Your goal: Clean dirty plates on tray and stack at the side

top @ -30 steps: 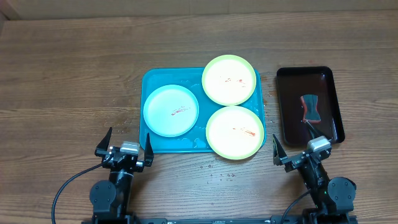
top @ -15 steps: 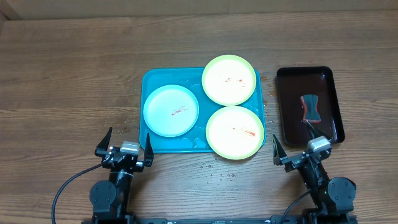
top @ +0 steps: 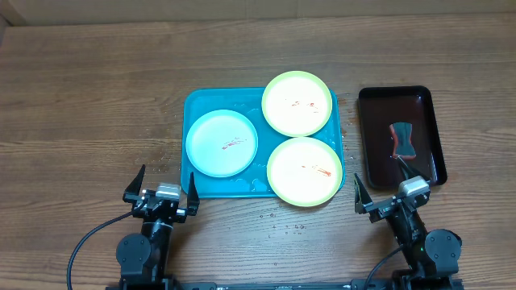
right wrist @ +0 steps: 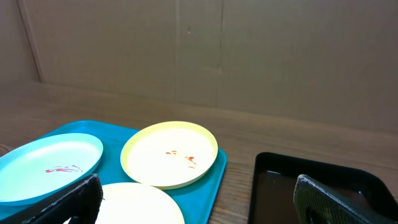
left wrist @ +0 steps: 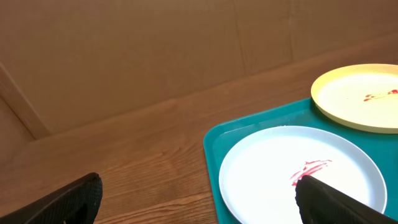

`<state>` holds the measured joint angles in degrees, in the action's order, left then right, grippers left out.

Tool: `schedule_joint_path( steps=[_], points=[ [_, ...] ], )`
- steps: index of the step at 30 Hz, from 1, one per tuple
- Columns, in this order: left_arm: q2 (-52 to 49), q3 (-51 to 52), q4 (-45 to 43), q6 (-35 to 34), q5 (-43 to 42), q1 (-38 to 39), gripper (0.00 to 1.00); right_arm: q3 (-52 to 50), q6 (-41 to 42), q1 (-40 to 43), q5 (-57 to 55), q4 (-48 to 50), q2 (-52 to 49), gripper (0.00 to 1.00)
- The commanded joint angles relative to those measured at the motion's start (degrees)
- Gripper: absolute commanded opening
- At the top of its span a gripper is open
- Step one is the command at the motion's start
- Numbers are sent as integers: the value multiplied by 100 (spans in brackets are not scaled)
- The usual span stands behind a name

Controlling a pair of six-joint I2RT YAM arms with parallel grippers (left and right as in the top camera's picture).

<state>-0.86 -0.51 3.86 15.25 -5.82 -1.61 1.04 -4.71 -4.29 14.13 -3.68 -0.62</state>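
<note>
A teal tray (top: 196,105) lies mid-table with three plates on it. The light blue plate (top: 222,143) (left wrist: 298,174) (right wrist: 50,165) sits at its left, red smear in the middle. A yellow-green plate (top: 297,103) (left wrist: 360,96) (right wrist: 169,154) overhangs the far right corner, and another yellow-green plate (top: 304,171) (right wrist: 140,205) overhangs the near right corner; both carry red smears. My left gripper (top: 165,187) (left wrist: 199,205) stands open just in front of the tray's near left corner, empty. My right gripper (top: 391,192) (right wrist: 199,202) stands open and empty, near the front of the black tray.
A narrow black tray (top: 401,137) (right wrist: 323,186) lies right of the teal tray, holding dark liquid and a red-and-dark sponge-like object (top: 403,140). Water droplets (top: 282,224) speckle the wood in front of the teal tray. A brown cardboard wall (right wrist: 205,50) backs the table.
</note>
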Motion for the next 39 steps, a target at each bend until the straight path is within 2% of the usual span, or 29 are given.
schedule_joint_path(
  steps=[1,6,12,19,23,29,34,39],
  points=[
    [61,24,-13,129,-101,-35,99,-57,17,-46,-57,35,46,100],
    [61,24,-105,96,-382,-35,100,-57,63,-46,-35,31,46,100],
    [57,-127,-81,-302,-437,-35,100,17,496,-46,2,28,46,100],
    [-448,-918,459,-306,-439,-35,100,660,494,-46,52,-402,-232,100],
    [-1215,-1541,691,-304,-527,-35,100,1268,494,-46,50,-730,-769,100],
    [-2656,-2710,931,-306,-1106,-33,100,2402,494,-46,50,-1220,-1860,100],
    [-3991,-4159,1965,-304,-1204,-28,100,3574,494,-46,50,-2009,-2990,100],
    [-5346,-5886,3580,-308,-1220,-24,100,4909,494,-46,48,-3086,-4177,100]
  ],
)
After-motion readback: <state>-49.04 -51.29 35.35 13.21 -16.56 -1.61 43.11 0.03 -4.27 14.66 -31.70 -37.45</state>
